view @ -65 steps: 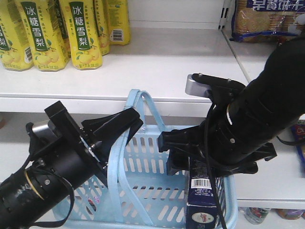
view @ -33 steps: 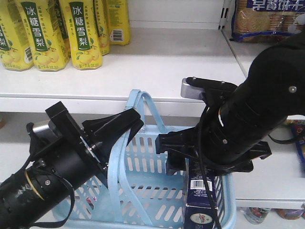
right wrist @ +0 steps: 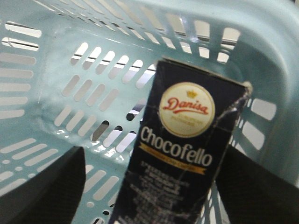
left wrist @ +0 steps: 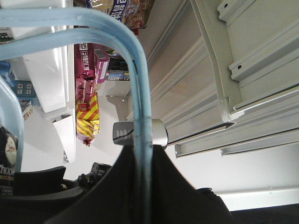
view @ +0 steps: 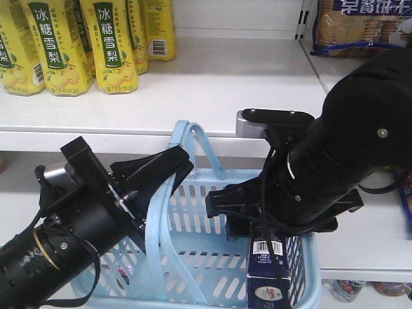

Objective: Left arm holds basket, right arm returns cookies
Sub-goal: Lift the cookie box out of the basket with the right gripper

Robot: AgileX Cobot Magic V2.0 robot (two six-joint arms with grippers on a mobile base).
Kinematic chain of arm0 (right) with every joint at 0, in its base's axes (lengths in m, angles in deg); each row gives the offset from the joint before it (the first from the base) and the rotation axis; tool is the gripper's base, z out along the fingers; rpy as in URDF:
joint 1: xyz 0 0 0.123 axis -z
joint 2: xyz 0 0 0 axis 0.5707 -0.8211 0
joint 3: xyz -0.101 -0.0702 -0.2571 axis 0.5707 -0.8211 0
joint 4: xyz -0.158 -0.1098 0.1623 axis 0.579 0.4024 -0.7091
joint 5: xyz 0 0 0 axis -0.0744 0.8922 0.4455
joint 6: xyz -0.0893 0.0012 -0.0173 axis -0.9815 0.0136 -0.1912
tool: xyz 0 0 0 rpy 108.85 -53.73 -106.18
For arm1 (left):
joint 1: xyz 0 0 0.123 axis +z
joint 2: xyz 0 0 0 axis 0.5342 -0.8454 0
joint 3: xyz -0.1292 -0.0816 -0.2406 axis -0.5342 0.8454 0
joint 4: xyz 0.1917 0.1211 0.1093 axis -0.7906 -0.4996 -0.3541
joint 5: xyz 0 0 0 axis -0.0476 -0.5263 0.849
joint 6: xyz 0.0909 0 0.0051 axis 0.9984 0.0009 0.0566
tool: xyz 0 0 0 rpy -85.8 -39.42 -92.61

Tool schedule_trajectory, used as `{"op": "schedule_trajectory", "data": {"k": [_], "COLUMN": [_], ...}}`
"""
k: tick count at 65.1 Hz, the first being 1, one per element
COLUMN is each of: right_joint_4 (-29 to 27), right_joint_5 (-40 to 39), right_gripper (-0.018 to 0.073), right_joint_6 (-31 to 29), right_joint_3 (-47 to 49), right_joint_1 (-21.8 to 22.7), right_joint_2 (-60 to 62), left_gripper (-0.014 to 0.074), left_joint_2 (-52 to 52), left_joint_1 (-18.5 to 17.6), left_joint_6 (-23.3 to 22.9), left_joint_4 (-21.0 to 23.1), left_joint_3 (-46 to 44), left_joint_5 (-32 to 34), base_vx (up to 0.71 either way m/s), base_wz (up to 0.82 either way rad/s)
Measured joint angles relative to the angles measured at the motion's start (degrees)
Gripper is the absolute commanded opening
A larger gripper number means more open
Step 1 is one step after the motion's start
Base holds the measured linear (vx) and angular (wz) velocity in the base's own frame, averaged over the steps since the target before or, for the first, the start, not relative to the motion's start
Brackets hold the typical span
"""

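Right gripper [right wrist: 154,186] straddles "Danisa Chocofello" cookies [right wrist: 180,154] in basket [view: 187,212]; left gripper [view: 164,168] pinches handle [left wrist: 140,93].

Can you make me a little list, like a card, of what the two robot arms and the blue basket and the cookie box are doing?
left gripper: shut on the basket's hoop handles
basket: pale blue, hanging in front of the shelf
right gripper: reaching down into the basket, fingers either side of the cookie box
cookie box: dark navy, "Chocofello", upright inside the basket
shelf behind: yellow drink bottles
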Motion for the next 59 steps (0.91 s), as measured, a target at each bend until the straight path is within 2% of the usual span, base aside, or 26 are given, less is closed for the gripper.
{"op": "schedule_trajectory", "data": {"k": [34,41,59], "right_joint_4": [2.99,3.69,4.34], "right_joint_5": [0.28,0.28,0.34], "right_gripper": [0.0391,0.0330,0.0084], "right_joint_6": [-0.05,-0.05,-0.05], "right_joint_3": [0.00,0.00,0.00], "right_joint_1": [-0.57,-0.57,-0.57], "right_joint_2": [0.00,0.00,0.00], "left_gripper": [-0.0003,-0.0003,-0.0003], "left_joint_2": [0.00,0.00,0.00], "left_joint_1": [0.00,0.00,0.00], "left_joint_6": [0.00,0.00,0.00], "left_joint_4": [0.11,0.11,0.11], "left_joint_3": [0.00,0.00,0.00], "left_joint_5": [0.06,0.06,0.12], "base_vx": [0.00,0.00,0.00], "base_wz": [0.00,0.00,0.00]}}
